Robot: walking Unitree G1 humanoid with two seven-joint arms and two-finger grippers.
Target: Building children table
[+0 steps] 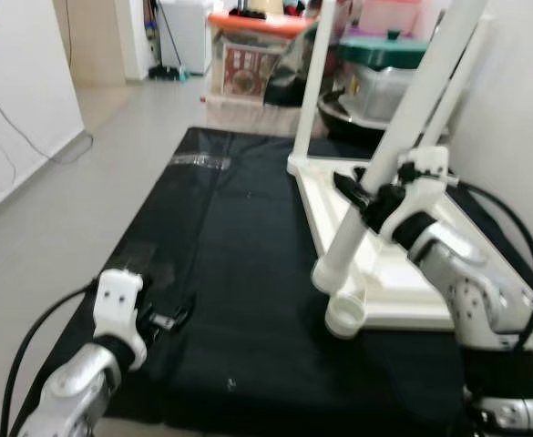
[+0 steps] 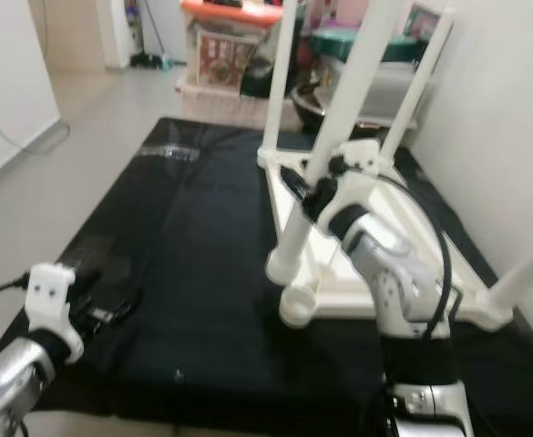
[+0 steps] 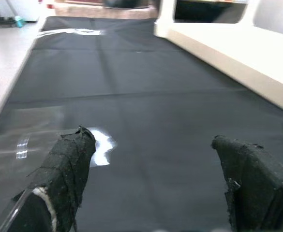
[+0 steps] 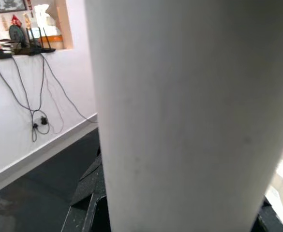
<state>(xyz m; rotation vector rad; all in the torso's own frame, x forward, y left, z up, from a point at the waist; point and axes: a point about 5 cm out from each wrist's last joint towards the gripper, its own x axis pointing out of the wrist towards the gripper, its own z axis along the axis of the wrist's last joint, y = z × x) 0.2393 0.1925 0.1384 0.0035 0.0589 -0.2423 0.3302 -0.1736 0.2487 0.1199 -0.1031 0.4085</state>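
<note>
three white legs already stand up from the upturned white tabletop, which lies flat on a black mat; a fourth leg is gripped in the right gripper, its fingers closed around the tube about midway up; below the gripper the leg slants down to a round open end just above and beside the empty corner socket, not yet seated in it; so the build looks roughly three quarters done, with this last leg left to line up and press or twist home, then the table to be turned upright; the legs are smooth, matte, round tubes, plastic by the look; the tabletop is a flat panel with a raised rim and a ring-shaped socket at the near corner; the mat is thin dark cloth or sheet, faintly creased, with shiny tape patches; the left gripper hovers low over the mat, well apart from the table, its padded black fingers spread wide with nothing between them; beyond the table, stacked storage boxes stand against the wall.
</note>
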